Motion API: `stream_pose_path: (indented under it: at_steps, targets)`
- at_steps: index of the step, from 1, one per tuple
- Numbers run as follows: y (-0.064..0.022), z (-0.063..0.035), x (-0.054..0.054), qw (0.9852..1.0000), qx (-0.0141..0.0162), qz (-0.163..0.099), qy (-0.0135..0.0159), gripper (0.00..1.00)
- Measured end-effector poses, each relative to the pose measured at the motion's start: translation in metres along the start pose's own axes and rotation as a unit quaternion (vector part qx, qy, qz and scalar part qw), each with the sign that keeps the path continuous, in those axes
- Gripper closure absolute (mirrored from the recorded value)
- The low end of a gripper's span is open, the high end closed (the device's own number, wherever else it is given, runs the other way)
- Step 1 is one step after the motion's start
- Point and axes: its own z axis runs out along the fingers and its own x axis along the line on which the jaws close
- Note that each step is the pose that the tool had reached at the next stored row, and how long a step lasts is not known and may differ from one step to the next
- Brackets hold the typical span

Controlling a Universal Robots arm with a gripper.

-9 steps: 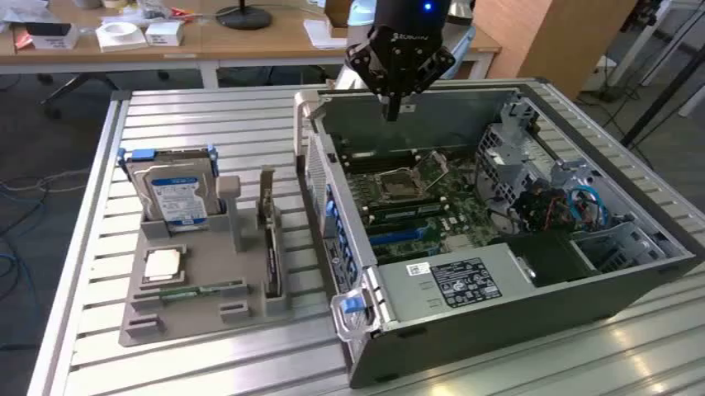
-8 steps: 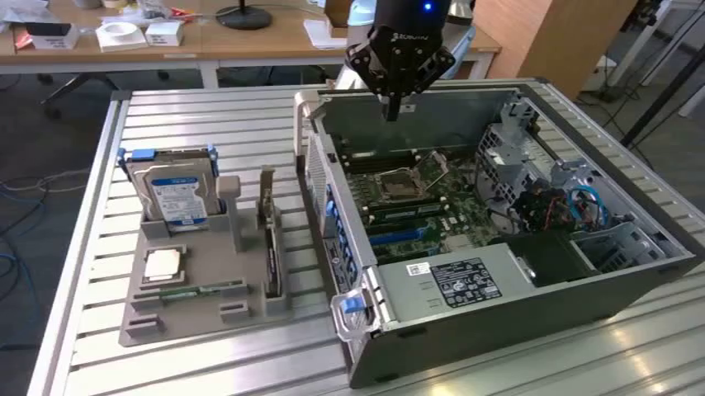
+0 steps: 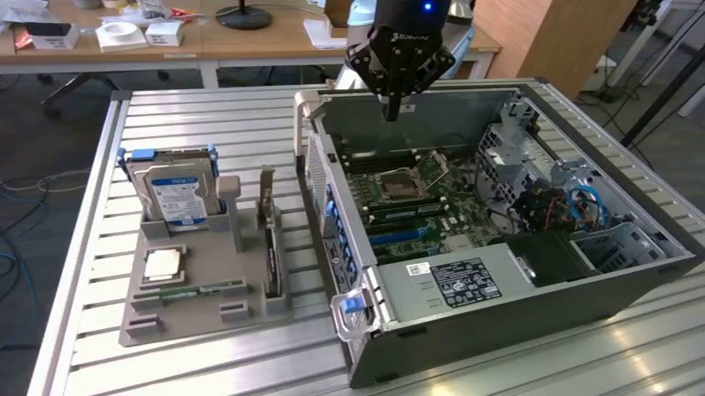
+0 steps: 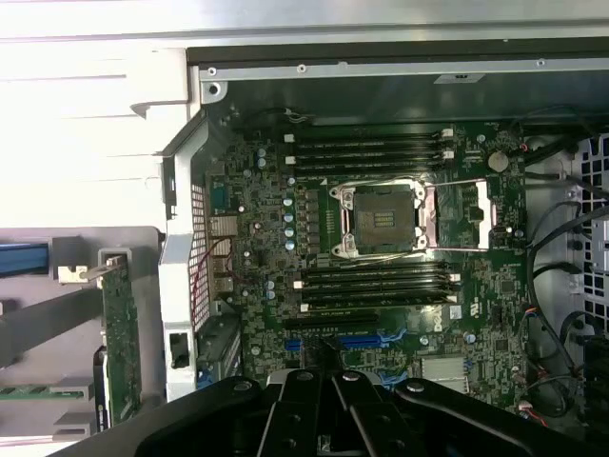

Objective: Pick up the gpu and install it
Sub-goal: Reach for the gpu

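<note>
You have one computer case at frame right; at left, one holder carrying one hard drive, one gpu, one processor, one memory stick.

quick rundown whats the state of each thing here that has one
black robot gripper: shut, holding nothing
thin dark gpu card: on edge in the grey holder, not picked up
silver hard drive with blue label: upright in the holder
green memory stick: on edge in the holder
grey computer case: side open, motherboard exposed
cpu socket: empty, cover flipped open
</note>
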Motion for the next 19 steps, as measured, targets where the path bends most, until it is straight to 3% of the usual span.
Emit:
stream_pose_path:
  at_steps: [7, 19]
  targets:
    - [-0.0003, 0.0001, 0.004, 1.0000, 0.0000, 0.000, 0.0000, 0.90]
    - [-0.0028, 0.0001, 0.037, 1.0000, 0.0000, 0.000, 0.0000, 0.90]
